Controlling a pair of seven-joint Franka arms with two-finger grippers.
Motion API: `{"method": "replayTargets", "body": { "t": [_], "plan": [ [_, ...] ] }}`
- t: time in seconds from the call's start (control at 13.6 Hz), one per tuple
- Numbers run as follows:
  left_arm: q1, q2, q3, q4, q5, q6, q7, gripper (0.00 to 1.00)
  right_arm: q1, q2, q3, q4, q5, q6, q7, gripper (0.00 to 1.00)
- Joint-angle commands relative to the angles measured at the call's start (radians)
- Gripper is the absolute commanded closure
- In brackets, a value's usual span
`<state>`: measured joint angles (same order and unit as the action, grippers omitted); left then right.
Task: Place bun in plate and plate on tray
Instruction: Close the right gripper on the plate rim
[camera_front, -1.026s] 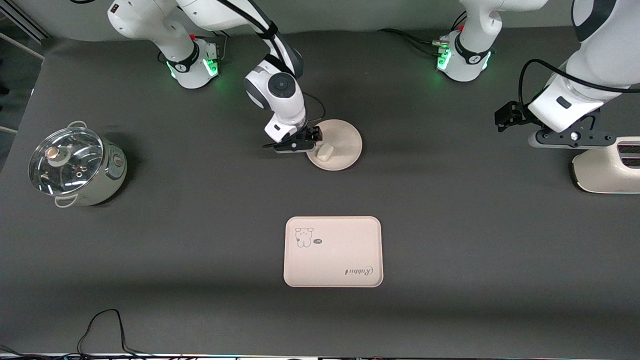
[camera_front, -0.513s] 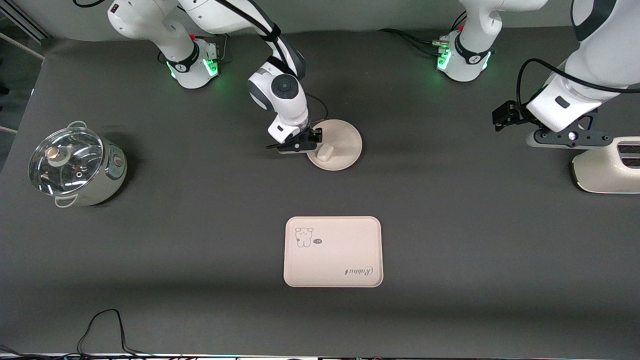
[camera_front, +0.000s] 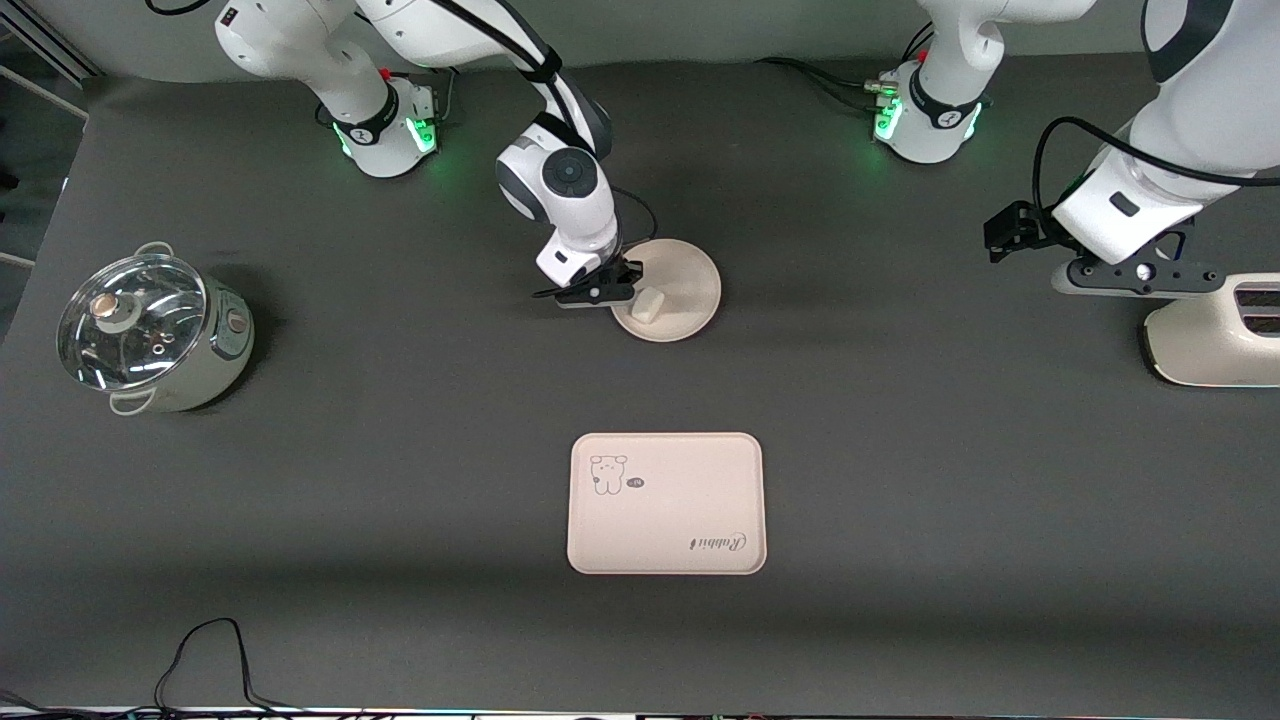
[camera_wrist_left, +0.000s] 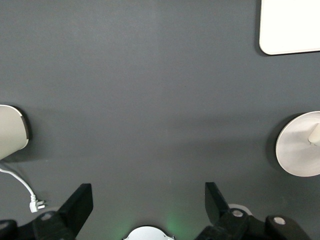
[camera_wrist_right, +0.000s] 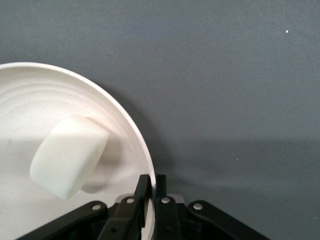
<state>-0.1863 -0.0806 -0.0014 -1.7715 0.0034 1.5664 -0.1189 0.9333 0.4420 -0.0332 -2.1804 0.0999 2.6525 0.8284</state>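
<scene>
The round cream plate (camera_front: 685, 285) sits on the dark table between the arms' bases and the tray. The small white bun (camera_front: 647, 306) lies in the plate near its rim, also in the right wrist view (camera_wrist_right: 67, 155). My right gripper (camera_front: 615, 292) is shut on the plate's rim (camera_wrist_right: 150, 172) at the edge toward the right arm's end, one finger inside, one outside. The cream tray (camera_front: 667, 503) with the animal drawing and "Rabbit" lettering lies nearer the front camera. My left gripper (camera_front: 1135, 275) is open and empty, over the table beside a toaster.
A cream pot with a glass lid (camera_front: 150, 330) stands toward the right arm's end. A cream toaster (camera_front: 1215, 340) stands at the left arm's end, its plug and cord in the left wrist view (camera_wrist_left: 27, 192). A black cable (camera_front: 205, 650) lies by the front edge.
The right gripper has settled onto the plate's rim and closed on it; the plate has shifted very slightly. The left arm has barely moved.
</scene>
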Motion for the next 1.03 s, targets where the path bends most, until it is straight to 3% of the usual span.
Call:
{"method": "replayTargets", "body": {
  "t": [0.0, 0.51, 0.66, 0.95],
  "plan": [
    [-0.008, -0.013, -0.002, -0.013, -0.013, 0.02, -0.019, 0.0, -0.011, -0.003, 0.007, 0.005, 0.0, 0.004, 0.025, 1.0],
    [-0.016, -0.002, -0.003, -0.014, -0.011, 0.038, -0.021, 0.0, -0.057, -0.144, 0.009, -0.016, 0.018, 0.018, -0.191, 1.0],
    [-0.018, -0.002, -0.003, -0.014, -0.011, 0.038, -0.021, 0.0, -0.064, -0.195, 0.009, -0.018, 0.128, 0.017, -0.317, 1.0],
    [-0.015, -0.002, -0.003, -0.014, -0.011, 0.038, -0.021, 0.0, -0.064, -0.273, 0.006, -0.03, 0.472, 0.008, -0.667, 1.0]
  ]
}}
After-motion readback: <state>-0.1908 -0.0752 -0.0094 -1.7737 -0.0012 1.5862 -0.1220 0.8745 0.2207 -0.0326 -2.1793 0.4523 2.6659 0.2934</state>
